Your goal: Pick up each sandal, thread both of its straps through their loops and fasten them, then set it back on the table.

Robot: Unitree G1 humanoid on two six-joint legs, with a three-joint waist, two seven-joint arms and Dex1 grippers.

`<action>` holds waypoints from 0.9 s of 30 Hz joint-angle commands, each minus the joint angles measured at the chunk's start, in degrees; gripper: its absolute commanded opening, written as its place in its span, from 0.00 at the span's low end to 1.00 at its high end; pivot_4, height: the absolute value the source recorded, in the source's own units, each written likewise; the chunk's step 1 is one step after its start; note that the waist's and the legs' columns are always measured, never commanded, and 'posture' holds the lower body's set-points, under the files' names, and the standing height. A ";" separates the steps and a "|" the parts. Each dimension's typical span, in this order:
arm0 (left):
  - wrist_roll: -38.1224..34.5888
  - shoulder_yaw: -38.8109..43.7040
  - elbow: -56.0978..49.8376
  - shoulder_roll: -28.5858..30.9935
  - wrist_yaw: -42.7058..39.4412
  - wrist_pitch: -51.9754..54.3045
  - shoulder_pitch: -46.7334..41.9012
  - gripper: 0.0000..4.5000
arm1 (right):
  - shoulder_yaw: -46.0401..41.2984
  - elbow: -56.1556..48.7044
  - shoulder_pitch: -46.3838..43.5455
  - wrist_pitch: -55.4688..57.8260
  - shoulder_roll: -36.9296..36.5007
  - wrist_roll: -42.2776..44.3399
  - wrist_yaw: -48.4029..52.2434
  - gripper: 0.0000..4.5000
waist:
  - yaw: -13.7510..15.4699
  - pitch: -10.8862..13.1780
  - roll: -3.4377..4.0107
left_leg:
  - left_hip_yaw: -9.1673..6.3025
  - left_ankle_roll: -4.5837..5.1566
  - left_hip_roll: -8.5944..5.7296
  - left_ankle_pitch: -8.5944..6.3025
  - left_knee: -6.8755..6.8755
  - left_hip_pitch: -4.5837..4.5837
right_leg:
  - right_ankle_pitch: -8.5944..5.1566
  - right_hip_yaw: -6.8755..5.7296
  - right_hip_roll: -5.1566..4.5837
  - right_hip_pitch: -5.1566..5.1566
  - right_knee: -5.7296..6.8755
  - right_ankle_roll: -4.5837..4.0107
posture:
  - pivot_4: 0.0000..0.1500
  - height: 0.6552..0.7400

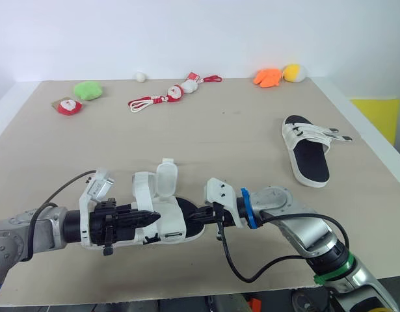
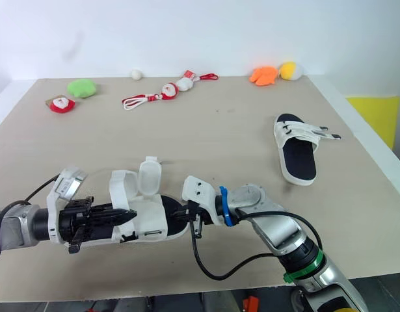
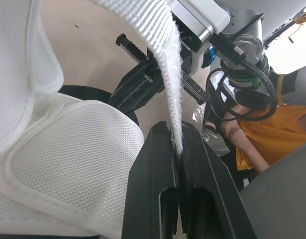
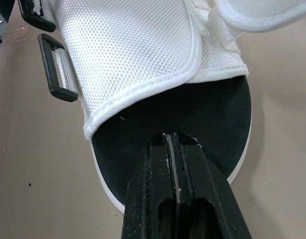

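Table [image 1: 219,140] bears a sandal [image 1: 311,162], toys [image 1: 88,90], perhaps a ball [image 1: 140,77].

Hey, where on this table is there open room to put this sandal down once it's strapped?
Widest bare patch: the middle of the table, between the Santa rope toy at the far edge, the far sandal and the near sandal. Also free: the left side, nearer than the red plush. Crowded: front centre, where the left gripper and right gripper meet.

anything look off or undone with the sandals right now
The near sandal looks unfinished: one strap stands up loose, and its black loop is empty. The left gripper pinches the other strap. The far sandal lies flat, strap ends poking sideways.
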 commanded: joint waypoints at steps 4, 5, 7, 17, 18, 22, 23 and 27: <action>3.51 0.54 -1.86 1.06 -3.18 -0.21 2.24 0.01 | 2.00 2.36 1.10 2.03 -0.16 -1.50 -1.38 0.00 | -0.01 0.00 0.00 | 0.00 0.00 0.00 0.00 -0.01 0.00 | 0.00 0.00 0.01 -0.01 0.00 0.00 | 1.00 1.00; 5.00 0.24 -2.07 1.31 -4.03 -0.63 2.73 0.01 | 2.00 2.34 1.13 2.04 -0.14 -1.51 -1.41 0.00 | -0.06 0.00 0.00 | 0.00 0.00 0.00 0.00 -0.01 0.00 | 0.00 0.00 0.01 -0.02 0.00 0.00 | 1.00 1.00; 7.29 0.13 -2.16 1.26 -5.36 -1.71 3.51 0.01 | 2.00 2.21 1.21 2.14 -0.08 -1.50 -1.48 0.00 | -0.10 0.00 0.00 | 0.00 -0.01 0.01 -0.01 -0.02 0.00 | -0.01 0.00 0.01 -0.02 0.00 -0.01 | 1.00 1.00; 11.15 -0.09 -3.33 0.45 -8.06 -3.53 5.20 0.01 | 1.83 2.12 1.42 2.13 0.12 -1.49 -1.58 0.00 | -0.54 0.00 0.00 | 0.01 -0.02 0.08 -0.01 -0.17 0.01 | -0.07 0.00 0.06 -0.08 0.00 -0.02 | 1.00 1.00; 11.70 -0.23 -3.69 0.43 -8.33 -3.92 5.31 0.01 | 1.81 2.24 1.36 2.09 0.17 -1.49 -1.54 0.00 | -0.55 0.00 0.00 | 0.01 -0.02 0.08 -0.01 -0.20 0.01 | -0.09 0.00 0.06 -0.08 0.00 -0.01 | 1.00 1.00; 12.51 -0.52 -4.93 0.32 -8.66 -4.66 5.55 0.01 | 1.74 2.59 1.10 1.97 0.32 -1.52 -1.47 0.00 | -0.57 0.00 0.00 | 0.01 -0.02 0.08 -0.01 -0.26 0.02 | -0.10 0.00 0.07 -0.09 0.00 -0.02 | 1.00 1.00; 12.64 -0.66 -5.34 0.34 -8.69 -4.73 5.60 0.01 | 1.71 2.62 1.09 1.97 0.34 -1.51 -1.46 0.00 | -0.57 0.00 0.00 | 0.00 -0.02 0.08 -0.01 -0.26 0.02 | -0.11 0.00 0.07 -0.09 0.00 -0.02 | 1.00 1.00; 14.19 -1.68 -7.25 0.20 -8.69 -5.48 6.49 0.01 | 1.70 2.68 1.09 1.94 0.48 -1.45 -1.43 0.00 | -0.57 0.00 0.00 | 0.02 -0.02 0.08 -0.01 -0.27 0.01 | -0.13 0.02 0.06 -0.08 0.00 -0.03 | 1.00 1.00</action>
